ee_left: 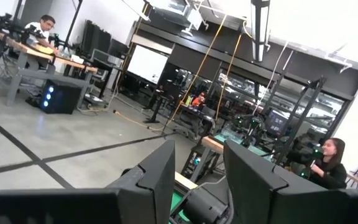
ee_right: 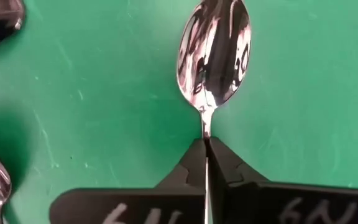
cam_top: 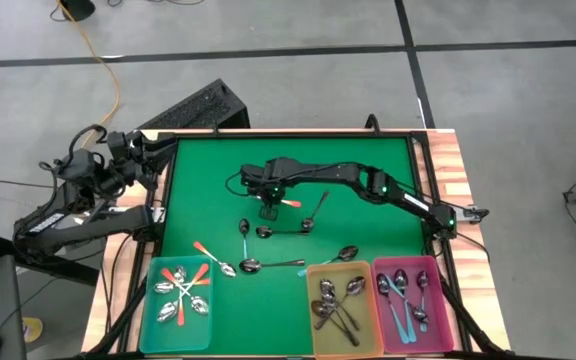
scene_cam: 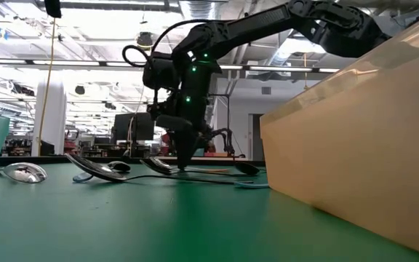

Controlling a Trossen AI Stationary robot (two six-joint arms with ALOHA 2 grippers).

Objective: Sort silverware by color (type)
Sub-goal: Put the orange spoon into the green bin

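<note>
Roughly half sorted: spoons are held in the teal bin (cam_top: 148,322), yellow bin (cam_top: 313,312) and pink bin (cam_top: 446,318). Mid-surface, the right gripper (cam_top: 269,209) is clenched on an orange-handled spoon (ee_right: 214,59); several remain loose. The left gripper (ee_left: 194,180), released, is parked off-surface.

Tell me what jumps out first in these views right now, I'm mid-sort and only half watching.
The right claw is down at the middle of the green mat, pinched on the neck of an orange-handled spoon. Along the mat's near edge stand the teal bin with orange-handled spoons, the yellow bin with dark ones and the pink bin with blue ones. The left claw waits off the mat's left edge, open.
</note>
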